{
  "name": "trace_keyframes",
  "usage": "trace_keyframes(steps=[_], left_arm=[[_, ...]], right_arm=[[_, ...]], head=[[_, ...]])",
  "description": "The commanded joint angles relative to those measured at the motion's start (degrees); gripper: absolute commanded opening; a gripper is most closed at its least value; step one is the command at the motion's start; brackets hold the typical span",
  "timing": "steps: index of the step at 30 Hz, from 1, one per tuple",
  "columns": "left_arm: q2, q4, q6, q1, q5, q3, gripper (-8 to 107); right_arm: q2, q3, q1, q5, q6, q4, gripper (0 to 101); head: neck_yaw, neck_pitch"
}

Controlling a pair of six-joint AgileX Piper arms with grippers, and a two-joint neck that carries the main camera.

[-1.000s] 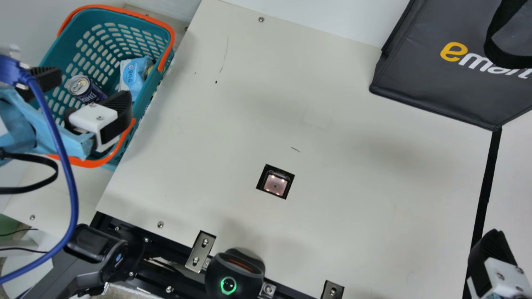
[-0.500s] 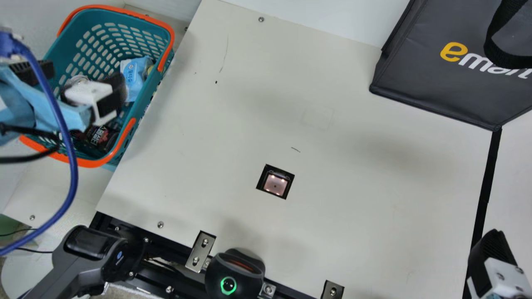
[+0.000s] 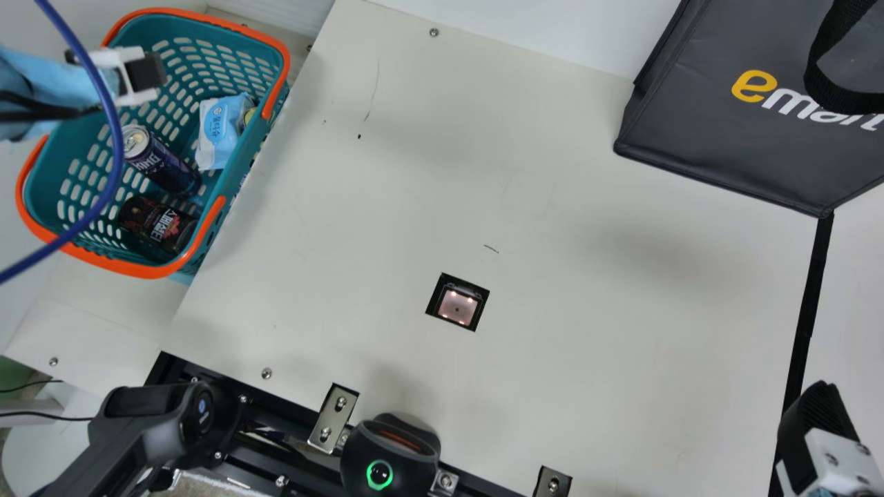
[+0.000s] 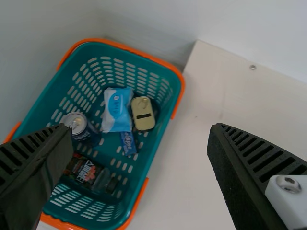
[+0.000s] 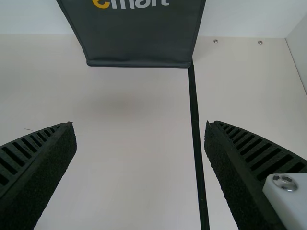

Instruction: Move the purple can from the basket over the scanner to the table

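Cream tabletop (image 3: 587,345) stretches from the teal basket (image 3: 155,273) at left towards the black bag (image 3: 690,117) at right, a pale wall behind. A blue cable (image 3: 103,200) loops across my look into the basket, and one finger of the left gripper (image 3: 128,69) is mostly hidden. Over right, the bag and the right gripper (image 3: 822,435) are cut off.

From the left wrist, both fingers stand spread wide, and a gold-lidded tin (image 4: 143,113) sits beside the blue packet (image 4: 116,109); the main view gives a mere sliver of it past the rim. The purple can (image 3: 162,162) slants inside the basket, silver top exposed. The right wrist view has that gripper's fingers spread too.

The basket's orange rim comes close to the tabletop's edge; cream surface runs on to the scanner window (image 3: 457,306), then the black strip (image 3: 804,310).
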Motion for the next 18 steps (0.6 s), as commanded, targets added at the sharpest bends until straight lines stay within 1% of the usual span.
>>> trace_keyframes(steps=[1,6,18], left_arm=[[2.5,-0.4,1.9,3.4,-0.3,-0.3,90],[6.7,0.0,3.5,5.8,-1.3,-1.0,90],[16.1,1.3,1.2,7.0,-4.3,-2.2,90]], right_arm=[[0.0,0.0,0.0,0.0,0.0,0.0,95],[0.0,0.0,0.0,0.1,0.0,0.0,95],[0.0,0.0,0.0,0.0,0.0,0.0,95]], head=[[0.2,-1.7],[0.2,-1.7],[0.2,-1.7]])
